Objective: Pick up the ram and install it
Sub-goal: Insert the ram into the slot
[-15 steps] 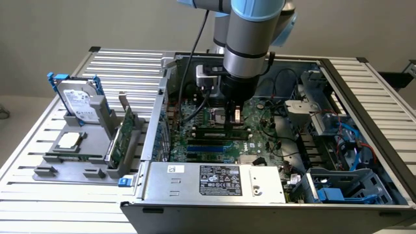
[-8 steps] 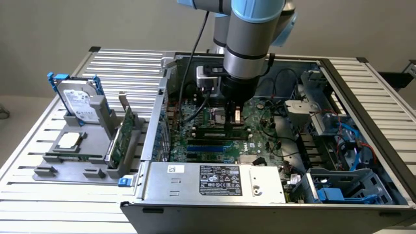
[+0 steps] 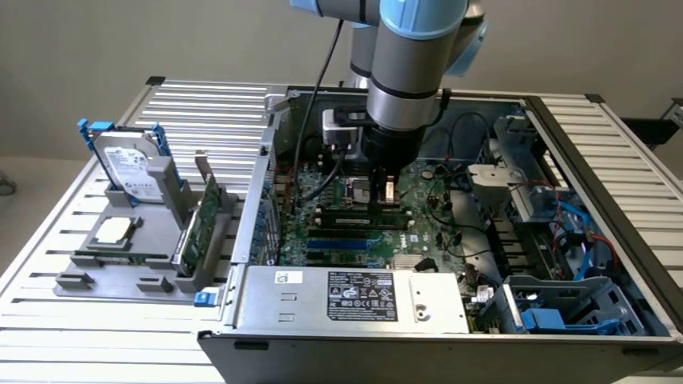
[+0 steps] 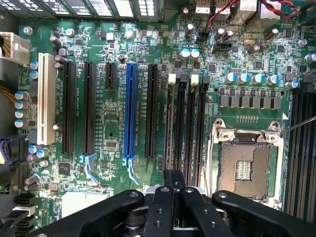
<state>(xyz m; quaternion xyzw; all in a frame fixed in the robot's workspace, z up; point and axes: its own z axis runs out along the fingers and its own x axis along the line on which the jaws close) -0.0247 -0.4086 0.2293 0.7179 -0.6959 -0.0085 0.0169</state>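
The ram (image 4: 170, 128) shows edge-on as a thin green-brown strip standing in the memory slot closest to the long black expansion slot (image 4: 151, 111). Beside it run three more black memory slots (image 4: 192, 128). My gripper (image 4: 174, 174) is shut, its fingers (image 4: 165, 197) pressed together right over the ram's near end. Whether they touch it I cannot tell. In the exterior view my gripper (image 3: 388, 190) reaches down into the open computer case (image 3: 353, 300), just above the memory slots (image 3: 363, 214) on the motherboard.
The empty processor socket (image 4: 244, 168) lies beside the slots. On the exterior view's left a grey fixture (image 3: 117, 276) carries a silver hard drive with blue handles (image 3: 133, 168), a green expansion card (image 3: 205, 216) and a thin green strip (image 3: 120, 258). Drive cages and cables (image 3: 565, 232) line the case.
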